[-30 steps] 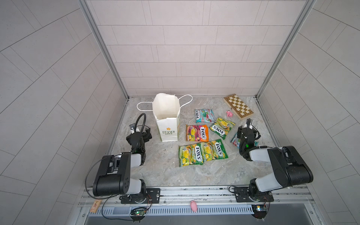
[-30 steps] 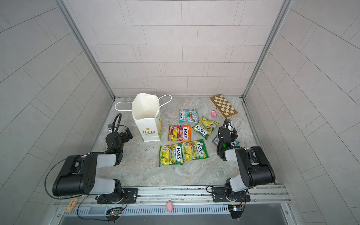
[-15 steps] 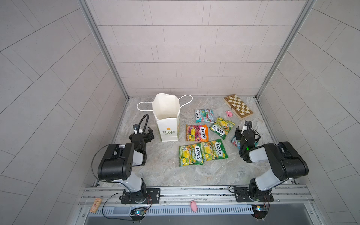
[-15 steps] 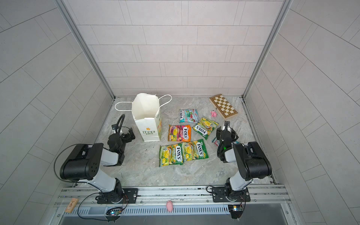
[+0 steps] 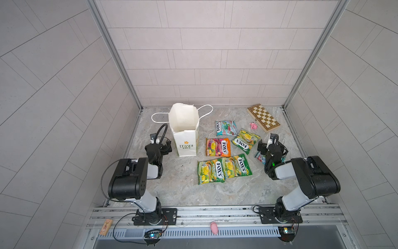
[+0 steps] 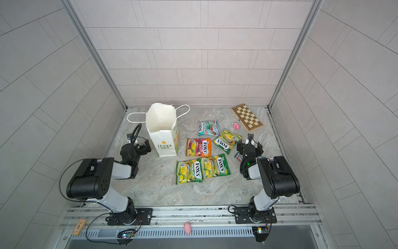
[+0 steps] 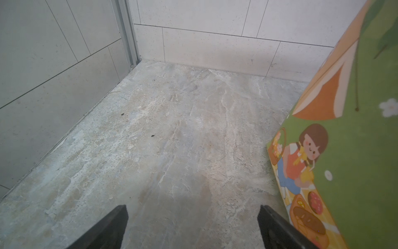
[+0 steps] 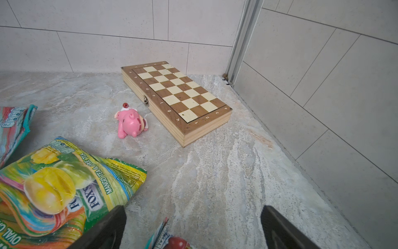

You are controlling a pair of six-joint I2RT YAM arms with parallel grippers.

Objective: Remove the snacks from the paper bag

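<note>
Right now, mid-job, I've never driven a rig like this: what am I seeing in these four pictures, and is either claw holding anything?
Two robot arms stand on a rail, each ending in a two-finger claw. Two pictures look down from overhead; two come from cameras on the wrists. The left gripper is open and empty beside the paper bag. The right gripper is open too, over a teal-and-red packet it is not gripping. Five other snacks lie on the table, with a chessboard and a pink toy beside it.

R gripper (image 8: 192,208) jaws wide, teal-red packet (image 8: 170,240) corner between, yellow-green packet (image 8: 64,183) beside; pink toy (image 8: 131,122) near chessboard (image 8: 176,97).
</note>
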